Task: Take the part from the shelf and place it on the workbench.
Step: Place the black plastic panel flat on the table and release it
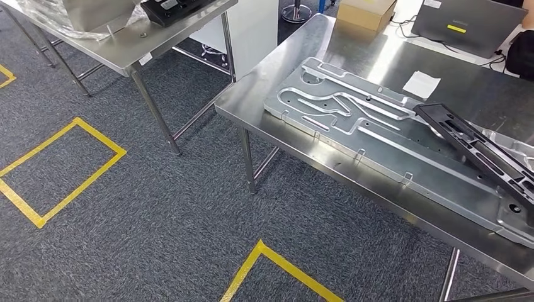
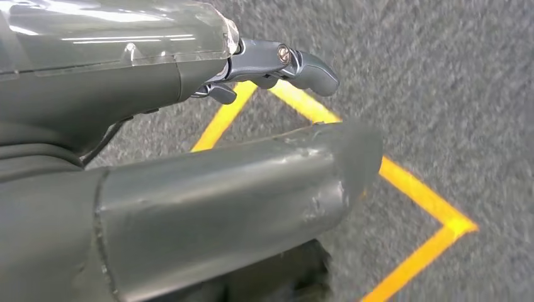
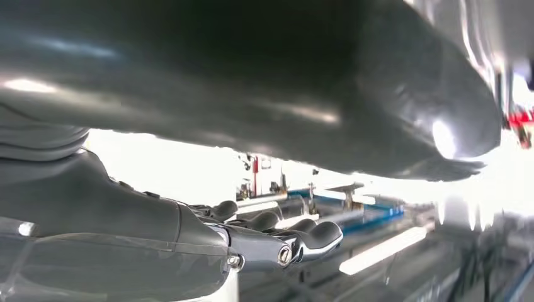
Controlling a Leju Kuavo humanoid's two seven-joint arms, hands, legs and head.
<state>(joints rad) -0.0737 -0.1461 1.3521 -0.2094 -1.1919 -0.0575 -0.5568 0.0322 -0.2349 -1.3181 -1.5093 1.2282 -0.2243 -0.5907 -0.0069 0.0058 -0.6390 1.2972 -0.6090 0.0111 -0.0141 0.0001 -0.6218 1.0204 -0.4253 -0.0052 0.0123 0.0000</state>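
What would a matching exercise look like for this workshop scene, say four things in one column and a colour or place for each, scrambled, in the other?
Things:
1. machined plate
2. black frame part
3. cardboard box
4. tape lines

Descriptions:
A. yellow, stuck on the grey carpet
B. brown, at the far end of the near steel table
C. silver, lying flat on the near steel table
D. dark, tilted, resting over the plate's right end

Right pairs: 1-C, 2-D, 3-B, 4-A
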